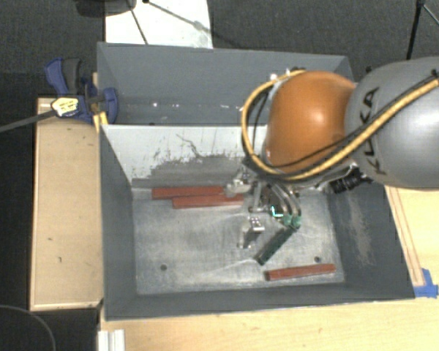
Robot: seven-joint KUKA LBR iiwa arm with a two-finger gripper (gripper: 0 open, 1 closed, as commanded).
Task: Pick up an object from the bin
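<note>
Camera view shows the gripper (267,225) at the dark stick (273,247); spread or pinching, I cannot tell. A weak hold could drop it.

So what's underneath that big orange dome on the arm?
Below the orange dome a dark greenish stick pokes out, slanted across the bin floor. Whatever lies directly beneath the dome is covered from view.
</note>
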